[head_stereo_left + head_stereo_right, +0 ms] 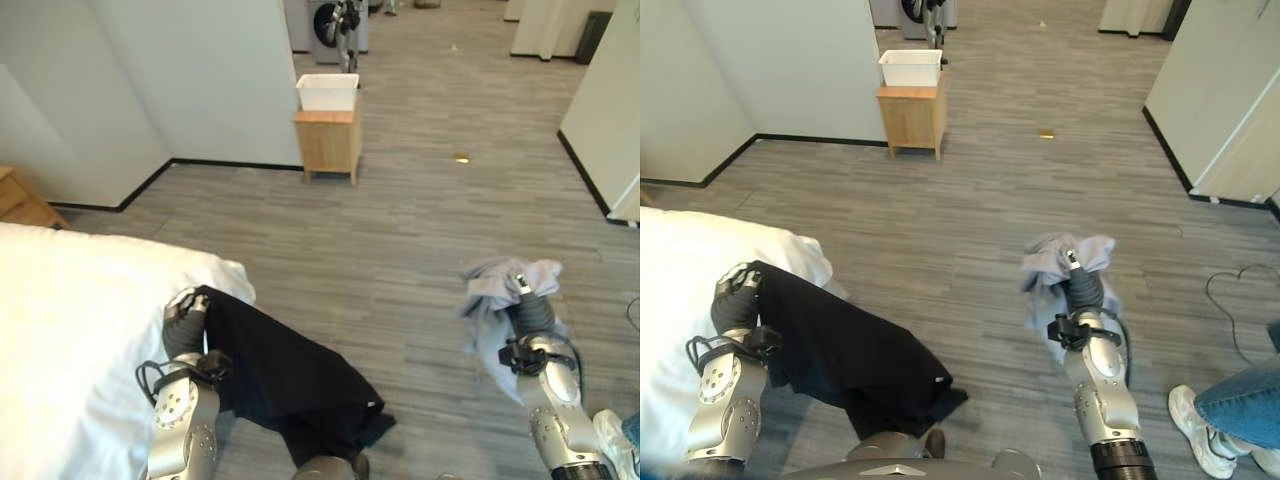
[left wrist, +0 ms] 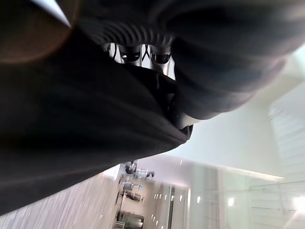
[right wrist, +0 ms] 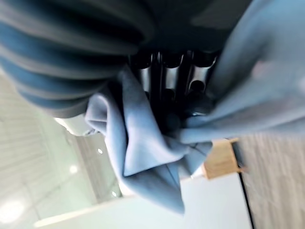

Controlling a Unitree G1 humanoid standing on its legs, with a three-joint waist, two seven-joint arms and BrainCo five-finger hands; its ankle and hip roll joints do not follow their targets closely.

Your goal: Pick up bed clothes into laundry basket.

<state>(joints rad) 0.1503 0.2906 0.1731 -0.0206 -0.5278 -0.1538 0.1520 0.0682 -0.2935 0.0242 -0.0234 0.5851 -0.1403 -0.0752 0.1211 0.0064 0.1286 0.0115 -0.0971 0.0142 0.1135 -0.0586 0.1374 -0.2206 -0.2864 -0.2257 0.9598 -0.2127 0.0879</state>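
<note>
Left robot hand (image 1: 735,290) clutches the black garment (image 1: 855,360), draping off the bed (image 1: 680,300); right robot hand (image 1: 1078,280) grips the grey shirt (image 1: 1045,262); keep both clenched, lift hems clear, walk to the white basket (image 1: 910,67) far ahead.

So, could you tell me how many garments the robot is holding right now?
2: a black garment in the left hand beside the bed, and a light grey garment bunched in the right hand over the floor.

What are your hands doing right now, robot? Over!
Left hand shut on black garment, hanging off the bed. Right hand shut on grey garment. White basket far ahead on wooden stand; nothing in between.
</note>
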